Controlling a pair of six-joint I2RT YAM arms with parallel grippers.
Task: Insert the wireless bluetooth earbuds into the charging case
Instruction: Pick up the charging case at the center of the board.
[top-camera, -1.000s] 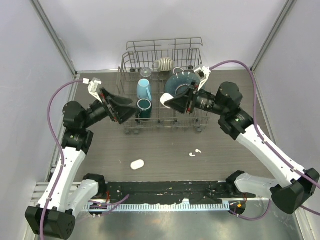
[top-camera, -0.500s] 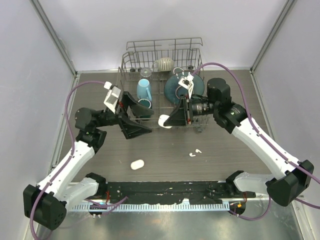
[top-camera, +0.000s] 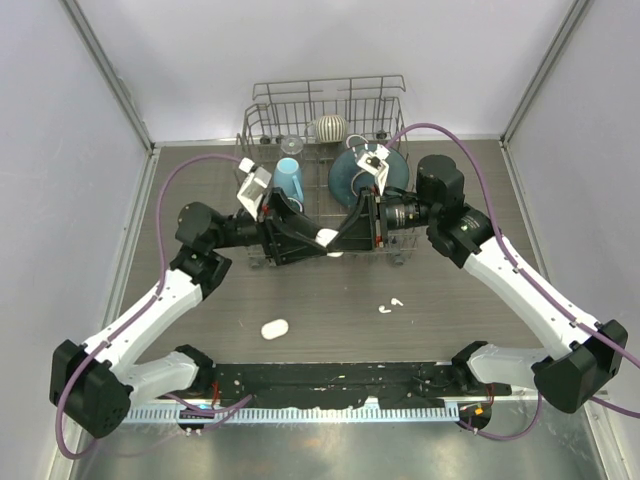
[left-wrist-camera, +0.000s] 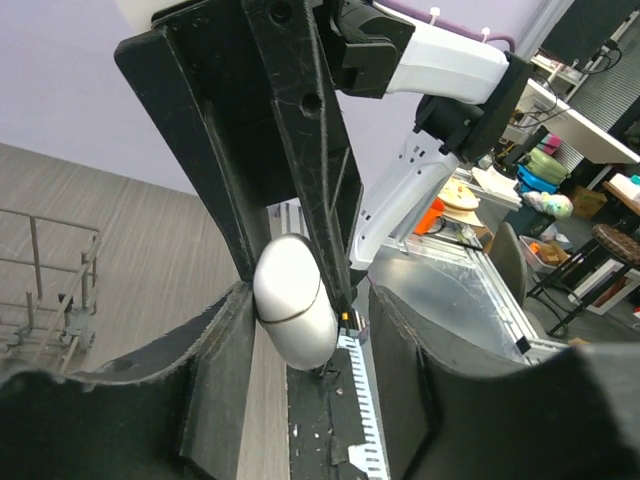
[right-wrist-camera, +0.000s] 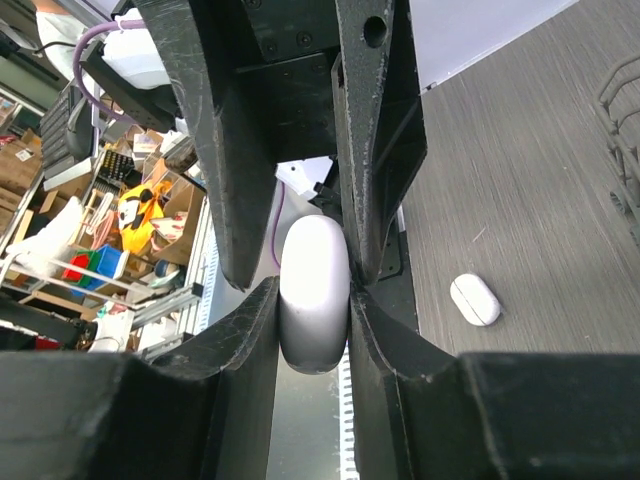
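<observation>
Meeting in mid-air just in front of the dish rack (top-camera: 300, 110), the two arms point at each other with a white charging case (left-wrist-camera: 293, 300) between them. The right end effector (right-wrist-camera: 313, 320) is clamped on the case, both of its fingers pressed against the rounded sides. The left end effector (left-wrist-camera: 312, 330) straddles the same case from the opposite side with its jaws parted: in the left wrist view one finger (left-wrist-camera: 222, 340) touches the case, while a gap shows between the case and the other finger. A thin seam line runs across the case's body and its lid looks closed. Down on the counter (top-camera: 330, 290), two tiny white earbuds (top-camera: 385, 309) lie close together on the right arm's side, well apart from the held case. A second white pod (top-camera: 274, 328) lies on the counter nearer the left arm. The rack holds a light blue mug (top-camera: 288, 178) and a dark teal dish (top-camera: 350, 170).
</observation>
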